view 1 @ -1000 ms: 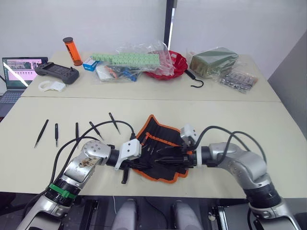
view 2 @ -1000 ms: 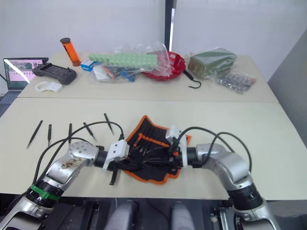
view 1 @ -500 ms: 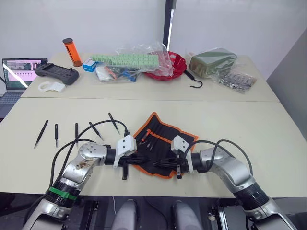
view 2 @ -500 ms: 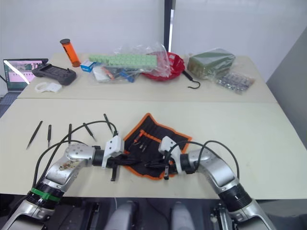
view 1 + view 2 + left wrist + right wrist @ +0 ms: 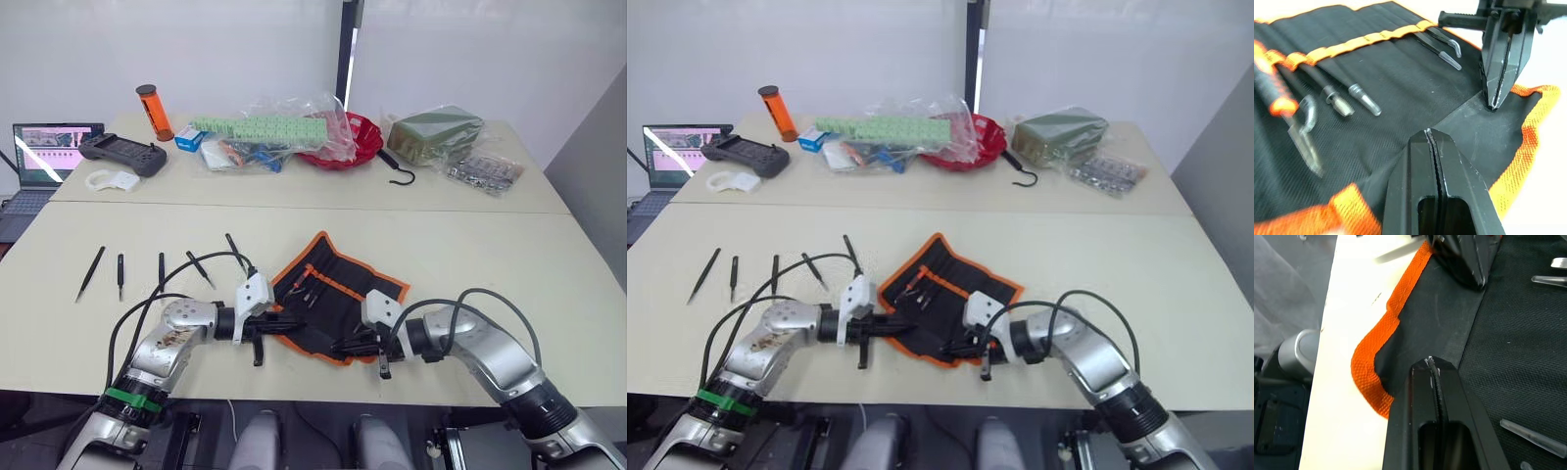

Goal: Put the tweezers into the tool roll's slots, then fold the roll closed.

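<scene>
You have the near surface (image 5: 549, 284) in front of you, with the tool roll (image 5: 333, 294) lying open and flat close to its near edge, about midway along. The roll's inner face is up, orange edging all round, and an orange band crosses the slots (image 5: 1376, 63), which already carry a few capped and pointed tools.

Your left end effector (image 5: 277, 324) rests at the roll's left near corner with its two black fingers pressed together; in the left wrist view their tips lie on the black fabric just inside the orange edge. Your right end effector (image 5: 345, 346) sits at the roll's near edge toward the right, fingers also closed together with nothing seen between them; the right wrist view shows them over the black fabric beside a curled piece of orange edging. The two fingertips point toward each other and stand near, not touching.

The five tweezers (image 5: 162, 270) lie loose in a row on the bare surface to the left of the roll, well apart from it, none in a slot.

On the far surface sit a red bowl (image 5: 355, 137) and a black hook (image 5: 397, 166).
</scene>
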Available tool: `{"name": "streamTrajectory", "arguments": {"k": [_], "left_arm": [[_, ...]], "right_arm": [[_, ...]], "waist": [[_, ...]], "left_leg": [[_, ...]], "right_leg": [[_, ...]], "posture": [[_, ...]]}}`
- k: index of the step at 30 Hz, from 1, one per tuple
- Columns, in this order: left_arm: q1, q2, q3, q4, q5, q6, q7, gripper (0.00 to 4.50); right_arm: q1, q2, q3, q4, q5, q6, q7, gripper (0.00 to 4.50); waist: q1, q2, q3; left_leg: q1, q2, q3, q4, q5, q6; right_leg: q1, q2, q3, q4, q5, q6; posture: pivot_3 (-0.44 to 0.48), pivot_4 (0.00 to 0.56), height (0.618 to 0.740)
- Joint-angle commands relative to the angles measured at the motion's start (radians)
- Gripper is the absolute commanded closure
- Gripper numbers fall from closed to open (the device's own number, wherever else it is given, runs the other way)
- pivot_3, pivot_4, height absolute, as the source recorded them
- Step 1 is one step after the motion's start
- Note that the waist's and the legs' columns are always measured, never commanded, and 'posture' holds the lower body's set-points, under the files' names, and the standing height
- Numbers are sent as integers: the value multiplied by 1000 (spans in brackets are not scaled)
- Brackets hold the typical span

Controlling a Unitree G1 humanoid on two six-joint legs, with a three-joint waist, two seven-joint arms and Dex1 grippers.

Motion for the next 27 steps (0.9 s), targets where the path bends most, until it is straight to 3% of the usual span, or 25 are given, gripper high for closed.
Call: {"name": "streamTrajectory", "arguments": {"k": [1, 8, 17, 27], "left_arm": [[27, 28, 71, -36, -47, 70, 20, 4500], [50, 37, 132, -125, -121, 124, 11, 4500], [4, 5, 163, -137, -169, 115, 5, 4500], [5, -6, 16, -107, 10, 21, 40, 4500]], "right_arm": [[40, -56, 36, 4, -50, 20, 30, 4479], [69, -123, -57, -135, 75, 99, 69, 4479], [-11, -63, -150, -198, 207, 198, 41, 4479], [-22, 9, -18, -145, 114, 182, 9, 4479]], "waist": [[2, 0, 0], [12, -1, 0], [0, -2, 2], [1, -2, 2]], "left_leg": [[0, 0, 0, 0, 0, 0], [-5, -2, 0, 0, -2, 0], [-6, -1, 0, 0, -3, 0], [-7, -1, 0, 0, -3, 0]], "right_leg": [[0, 0, 0, -1, 0, 0], [-1, -2, -1, -4, 2, -3], [-4, -1, -1, -4, 2, -4], [-4, -1, 0, -4, 2, -4]], "posture": [[0, 150, 740], [0, 150, 740], [0, 150, 740], [0, 150, 740]]}}
